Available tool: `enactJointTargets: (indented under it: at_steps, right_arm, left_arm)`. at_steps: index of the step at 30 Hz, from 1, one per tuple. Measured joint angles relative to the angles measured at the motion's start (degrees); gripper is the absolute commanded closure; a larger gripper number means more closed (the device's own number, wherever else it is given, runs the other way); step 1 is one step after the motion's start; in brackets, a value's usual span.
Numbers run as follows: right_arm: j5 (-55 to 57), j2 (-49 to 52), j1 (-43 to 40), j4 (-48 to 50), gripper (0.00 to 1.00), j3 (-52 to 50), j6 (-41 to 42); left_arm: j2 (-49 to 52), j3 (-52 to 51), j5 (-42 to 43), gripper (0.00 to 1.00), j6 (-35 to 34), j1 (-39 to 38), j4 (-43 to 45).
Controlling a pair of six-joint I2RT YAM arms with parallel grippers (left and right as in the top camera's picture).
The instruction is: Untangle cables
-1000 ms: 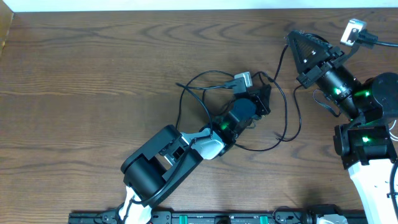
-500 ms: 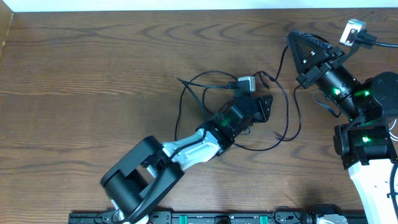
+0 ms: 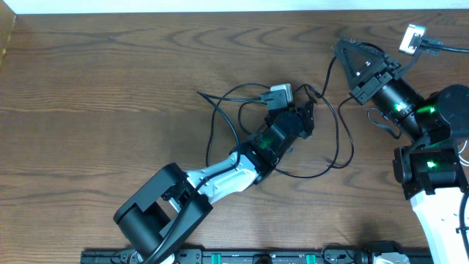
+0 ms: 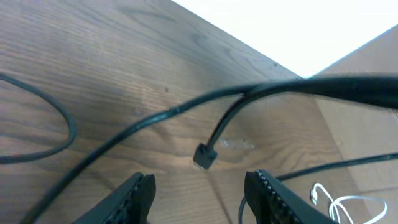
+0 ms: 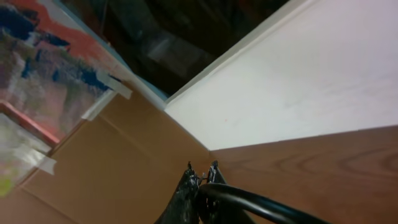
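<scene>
Thin black cables [image 3: 220,99] lie looped and crossed on the wooden table [image 3: 110,95] at its middle. My left gripper [image 3: 306,117] hovers over the tangle's right part, open with nothing between its fingers [image 4: 134,199]. In the left wrist view a black cable [image 4: 155,118] crosses just ahead of the left gripper [image 4: 202,193], and a small black plug [image 4: 203,157] hangs above the wood. A thin white cable [image 4: 339,205] shows at the lower right. My right gripper [image 3: 341,50] is raised at the back right, shut on a black cable [image 5: 261,205] that runs down toward the tangle.
A white surface lies beyond the table's far edge, and a cardboard box corner [image 3: 6,33] shows at the far left. The right arm's base [image 3: 432,169] fills the right side. A black rail [image 3: 256,257] runs along the front edge.
My left gripper has opened and moved slightly to the left. The black loop under it has shifted a little to the left. The right gripper has barely moved.
</scene>
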Motion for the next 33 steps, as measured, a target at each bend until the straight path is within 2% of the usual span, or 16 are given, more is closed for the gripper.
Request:
enactJointTargets:
  at_steps: [14, 18, 20, 25, 26, 33]
  right_arm:
    - [-1.88, -0.02, 0.00, -0.13, 0.98, 0.00, 3.56]
    - [-2.27, -0.02, 0.00, -0.11, 0.98, 0.00, 4.37]
    - [-2.56, -0.02, 0.00, -0.11, 0.98, 0.00, 4.74]
    - [-2.80, -0.02, 0.00, -0.11, 0.98, 0.00, 5.09]
    - [-2.80, -0.02, 0.00, -0.11, 0.98, 0.00, 5.09]
    - [-2.71, -0.02, 0.00, -0.26, 0.98, 0.00, 4.61]
  left_arm:
    - [7.19, 0.07, -1.79, 0.35, 0.15, -0.20, 14.88]
    - [9.03, 0.07, -2.80, 0.34, 0.13, -0.20, 18.86]
    - [9.92, 0.07, -3.48, 0.43, 0.11, -0.20, 20.68]
    - [10.95, 0.07, -4.50, 0.89, -0.17, -0.20, 21.99]
    - [10.99, 0.07, -4.46, 0.92, -0.11, -0.20, 22.08]
    - [10.99, 0.07, -0.70, 0.93, 0.15, -0.20, 22.62]
